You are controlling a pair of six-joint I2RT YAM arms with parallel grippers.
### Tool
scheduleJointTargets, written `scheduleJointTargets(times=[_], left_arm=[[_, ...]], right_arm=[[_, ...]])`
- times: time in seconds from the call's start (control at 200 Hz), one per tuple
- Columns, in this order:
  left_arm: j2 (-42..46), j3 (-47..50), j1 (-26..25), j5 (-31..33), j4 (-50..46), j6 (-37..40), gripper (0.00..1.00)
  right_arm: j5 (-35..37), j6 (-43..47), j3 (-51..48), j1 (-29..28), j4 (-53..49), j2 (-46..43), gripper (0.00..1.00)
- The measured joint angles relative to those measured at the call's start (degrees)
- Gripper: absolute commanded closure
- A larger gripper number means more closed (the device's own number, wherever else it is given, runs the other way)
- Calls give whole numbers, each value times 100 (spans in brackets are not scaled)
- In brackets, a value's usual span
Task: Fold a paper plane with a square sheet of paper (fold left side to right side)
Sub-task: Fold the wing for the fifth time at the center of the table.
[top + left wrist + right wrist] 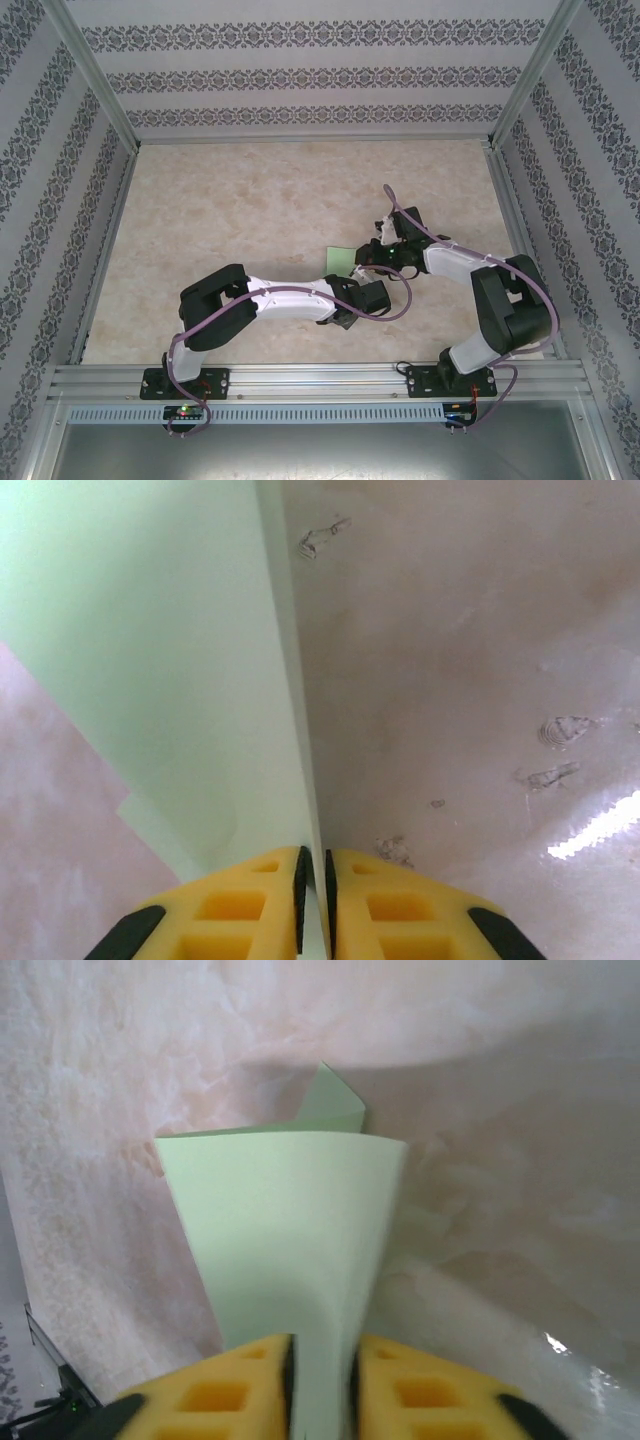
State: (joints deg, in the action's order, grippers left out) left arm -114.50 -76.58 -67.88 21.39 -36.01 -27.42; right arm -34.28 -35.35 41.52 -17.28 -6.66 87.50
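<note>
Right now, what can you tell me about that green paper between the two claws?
The paper is thin, plain, pale mint green, folded over with a small corner poking out behind. It sits near the middle of the table, partly raised. The left gripper pinches one edge; another part runs between the fingers of the right gripper, grip unclear.

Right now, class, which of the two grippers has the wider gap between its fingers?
The right gripper: the green paper lies in a plain gap between its fingers, while the left gripper's fingers pinch nearly together on the paper's edge.
</note>
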Motion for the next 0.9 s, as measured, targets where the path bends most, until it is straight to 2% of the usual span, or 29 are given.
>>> scheduleJointTargets(times=[0.125, 0.28, 0.405, 0.58, 0.724, 0.904], left_arm=[[116, 160, 39, -90, 90, -2, 85], [555, 610, 240, -380, 402, -26, 86], [1003, 1025, 527, -769, 859, -72, 86], [1532, 1700, 1032, -1558, 1805, -203, 86], [1589, 2028, 1329, -2181, 2485, -345, 86], [1585, 2140, 1453, -2708, 3040, -516, 87]], right_arm=[[66, 59, -9, 247, 4, -680, 46], [236, 247, -168, 640, 44, -1786, 30], [302, 367, -446, 863, 42, -2277, 28], [278, 424, -962, 890, 61, -2334, 28], [188, 422, -1237, 874, 133, -2282, 28], [138, 402, -1320, 610, 428, -2081, 30]])
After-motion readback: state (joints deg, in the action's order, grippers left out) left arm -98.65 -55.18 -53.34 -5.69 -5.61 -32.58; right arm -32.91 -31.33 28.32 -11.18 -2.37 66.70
